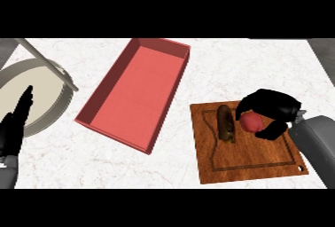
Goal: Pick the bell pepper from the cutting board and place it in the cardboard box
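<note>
- Nearest us, at the lower left of the frame, our left hand (pixel 14 128) rests at the edge with its fingers straight and up, holding nothing.
- At the right, our right hand (pixel 271 113) curls round the red bell pepper (pixel 251 122), which sits over the upper right of the cutting board (pixel 252 159); we judge the grasp step is in hand.
- A brown, elongated item (pixel 226 124) lies just beside the pepper on the board.
- Next we should lift and carry up-left to the red cardboard box (pixel 134 91) on the bench (pixel 163 164), clearing its near wall.
- A round pale dish (pixel 39 95) sits far left.
</note>
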You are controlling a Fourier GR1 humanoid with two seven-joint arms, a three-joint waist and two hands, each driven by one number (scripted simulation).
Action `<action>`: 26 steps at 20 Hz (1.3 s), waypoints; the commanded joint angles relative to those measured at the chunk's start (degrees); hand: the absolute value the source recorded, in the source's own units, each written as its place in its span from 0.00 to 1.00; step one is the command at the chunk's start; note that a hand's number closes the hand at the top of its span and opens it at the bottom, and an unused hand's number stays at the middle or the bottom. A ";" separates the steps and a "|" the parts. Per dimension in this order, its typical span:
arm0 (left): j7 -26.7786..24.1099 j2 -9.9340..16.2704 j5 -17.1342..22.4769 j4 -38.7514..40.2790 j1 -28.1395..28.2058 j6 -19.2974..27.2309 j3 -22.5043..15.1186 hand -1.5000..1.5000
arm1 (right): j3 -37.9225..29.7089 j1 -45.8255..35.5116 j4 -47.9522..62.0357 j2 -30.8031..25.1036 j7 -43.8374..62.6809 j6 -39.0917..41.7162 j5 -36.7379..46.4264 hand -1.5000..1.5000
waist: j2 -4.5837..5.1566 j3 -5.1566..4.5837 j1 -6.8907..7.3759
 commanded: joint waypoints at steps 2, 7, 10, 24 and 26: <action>3.51 0.27 0.20 -5.68 2.64 -1.73 0.33 0.50 | -3.78 -0.50 4.94 0.21 -5.11 -9.07 2.58 1.00 | 0.08 -0.07 0.28; -3.83 -0.38 -0.57 2.39 2.22 -1.19 2.56 0.50 | -6.33 -1.95 4.14 2.77 -3.76 -14.10 4.30 1.00 | 0.14 -0.13 -0.04; 2.47 -3.46 -2.61 -2.47 1.17 0.12 -1.01 0.50 | -10.59 -7.73 8.91 5.15 -0.22 -12.88 2.90 1.00 | 0.18 -0.09 0.46; -0.37 -3.49 -3.82 2.48 -1.46 0.44 1.09 0.50 | -19.92 -22.97 13.88 12.29 5.18 -23.89 0.21 1.00 | 0.21 -0.16 -0.25; 1.76 -3.65 -4.18 -1.37 -0.14 0.35 0.70 0.50 | -21.08 -23.43 11.89 10.33 2.81 -18.79 -2.40 1.00 | -0.08 -0.13 -0.31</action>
